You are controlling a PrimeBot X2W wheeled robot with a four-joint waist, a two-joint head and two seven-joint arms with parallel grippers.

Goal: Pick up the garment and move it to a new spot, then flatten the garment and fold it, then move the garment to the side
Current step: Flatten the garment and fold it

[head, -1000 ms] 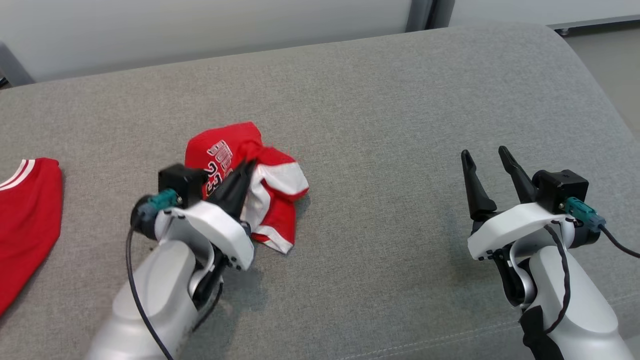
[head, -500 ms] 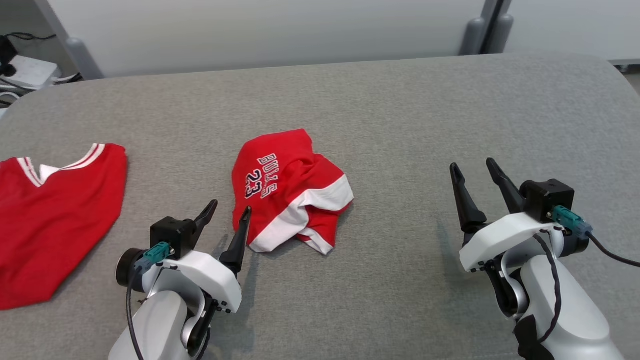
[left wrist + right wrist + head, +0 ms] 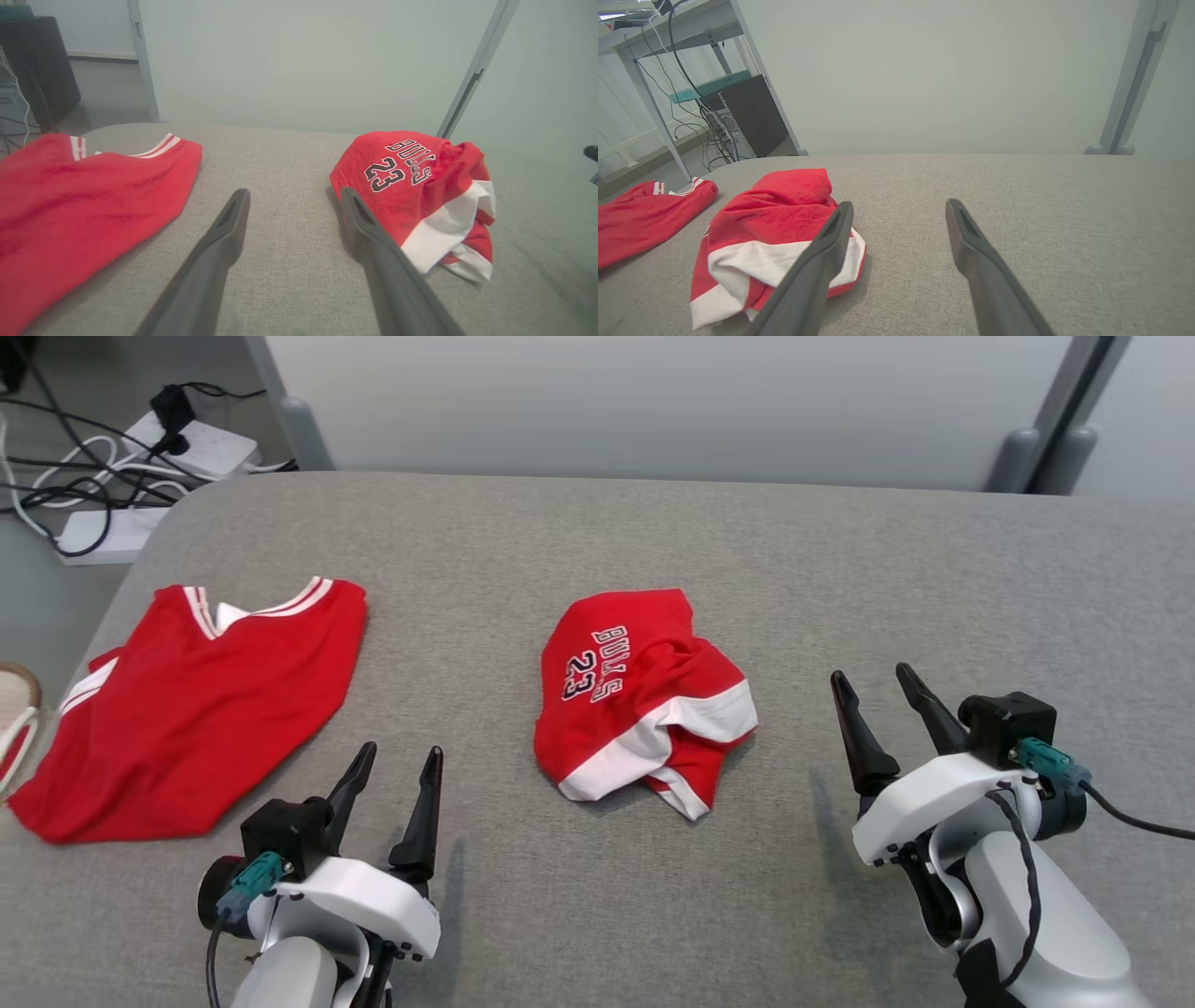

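Near garment (image 3: 644, 700), left claw (image 3: 401, 749) spread, empty

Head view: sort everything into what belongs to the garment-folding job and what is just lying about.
Job: crumpled red garment marked BULLS 23, between the open left tool and open right tool; the grey padded surface under it.
Lying about: flat red jersey at the left; power strips and cables on the floor.
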